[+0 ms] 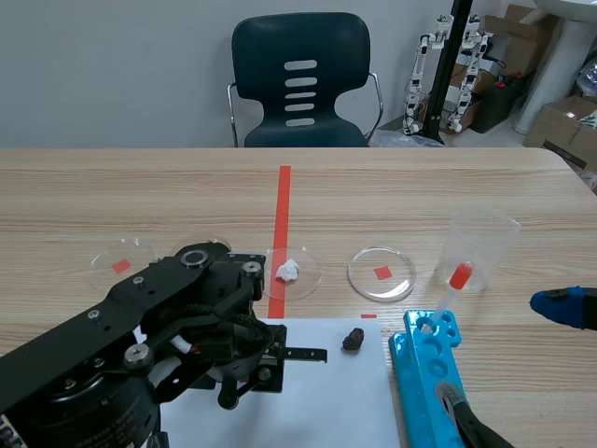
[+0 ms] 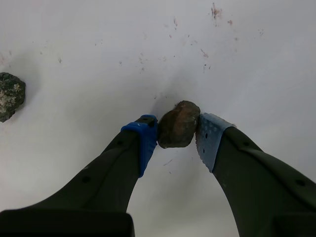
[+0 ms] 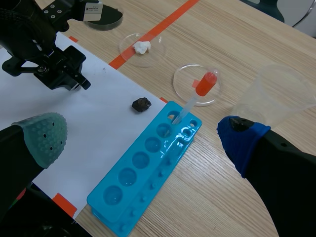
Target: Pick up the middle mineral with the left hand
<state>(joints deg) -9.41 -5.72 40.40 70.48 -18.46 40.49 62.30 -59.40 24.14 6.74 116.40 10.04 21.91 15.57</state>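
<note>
Two blue pads (image 2: 145,140) of the left hand (image 2: 177,136) are clamped on a brown stone (image 2: 178,124), one on each side, over the white sheet (image 2: 98,49). Whether the stone touches the sheet is unclear. Its longer axis runs ahead of the hand, leaning slightly to one side. The left arm (image 1: 168,336) comes in low and bends down over the sheet. One speckled grey-green stone (image 2: 10,96) lies well apart beside the hand. One dark stone (image 1: 353,340) rests on the sheet near one blue rack (image 3: 143,168). The right hand (image 3: 143,136) hangs above that rack, fingers wide apart, holding nothing.
</note>
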